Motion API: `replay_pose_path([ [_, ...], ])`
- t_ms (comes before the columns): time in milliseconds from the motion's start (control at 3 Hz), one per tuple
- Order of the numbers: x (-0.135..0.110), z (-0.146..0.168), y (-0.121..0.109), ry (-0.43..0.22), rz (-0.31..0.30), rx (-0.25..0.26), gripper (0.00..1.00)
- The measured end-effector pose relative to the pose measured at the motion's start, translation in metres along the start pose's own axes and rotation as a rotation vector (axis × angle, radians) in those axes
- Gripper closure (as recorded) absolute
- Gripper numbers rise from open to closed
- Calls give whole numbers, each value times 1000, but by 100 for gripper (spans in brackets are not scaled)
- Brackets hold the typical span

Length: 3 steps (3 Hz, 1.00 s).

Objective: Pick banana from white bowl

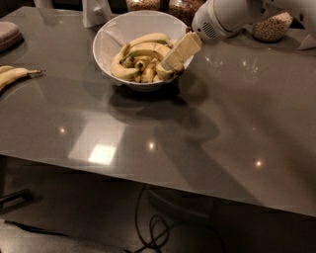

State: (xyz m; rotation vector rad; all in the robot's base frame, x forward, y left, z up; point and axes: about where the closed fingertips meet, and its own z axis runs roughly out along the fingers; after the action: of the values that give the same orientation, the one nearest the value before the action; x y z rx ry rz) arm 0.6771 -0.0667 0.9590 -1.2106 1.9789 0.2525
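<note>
Grey bench (222,128), white bowl (106,42): my end effector (170,64), open or closed I cannot tell, hangs over the rim; crowding may cost me the banana (145,48)

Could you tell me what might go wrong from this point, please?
The claw sits just inside the rim of the bowl, so it could nudge or tip it. The banana lies packed among other bananas; the claw might catch a neighbour instead. The jars stand close behind the arm and could be knocked.

Dim rm — glare spots on table (237,123); shadow under bowl (106,37), tool (168,66) at its rim.
</note>
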Motion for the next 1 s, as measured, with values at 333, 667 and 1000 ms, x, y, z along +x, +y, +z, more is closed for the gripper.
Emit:
replay_pose_path([
  [333, -8, 19, -10, -11, 30, 3, 1],
  [667, -28, 29, -7, -34, 30, -20, 9],
  [1000, -46, 37, -2, -54, 19, -45, 22],
])
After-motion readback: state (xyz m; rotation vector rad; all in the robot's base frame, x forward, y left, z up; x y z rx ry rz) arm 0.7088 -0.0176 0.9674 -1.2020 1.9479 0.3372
